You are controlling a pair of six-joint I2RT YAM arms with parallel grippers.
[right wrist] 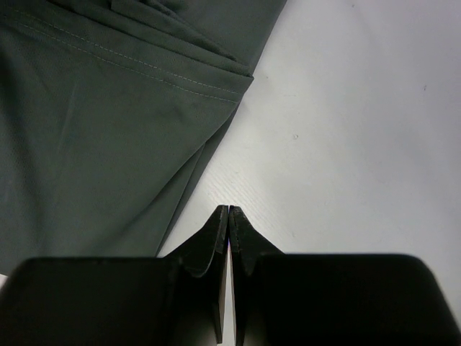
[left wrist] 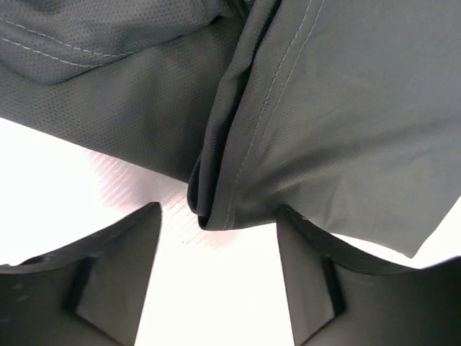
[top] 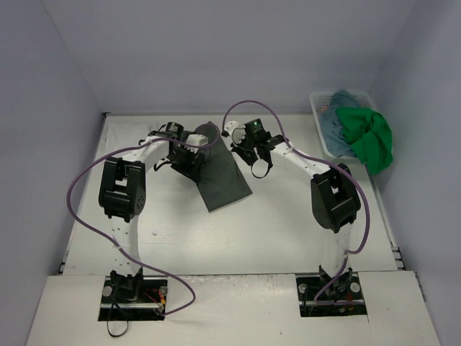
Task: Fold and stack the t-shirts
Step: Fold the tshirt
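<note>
My left pincer [left wrist: 220, 223] is apart, the dark shirt [left wrist: 346, 130] just ahead and partly folded (right pincer [right wrist: 228, 213] pressed together, empty). The green shirt [top: 371, 137] and blue shirt [top: 335, 122] wait far right in the basket [top: 315, 97].

Robot laboratory test cell.
A white table [top: 238, 231] stands enclosed on three sides by plain pale walls [top: 216, 50]. Two robot arms, the left arm [top: 119, 191] and the right arm [top: 333, 194], are bolted to black base plates [top: 115, 308] at the near edge, each fed by an exposed purple cable [top: 70, 189]. Loose items are a dark t-shirt [top: 223, 176] on the table and crumpled t-shirts [top: 367, 137] in a white mesh basket [top: 317, 112].
</note>
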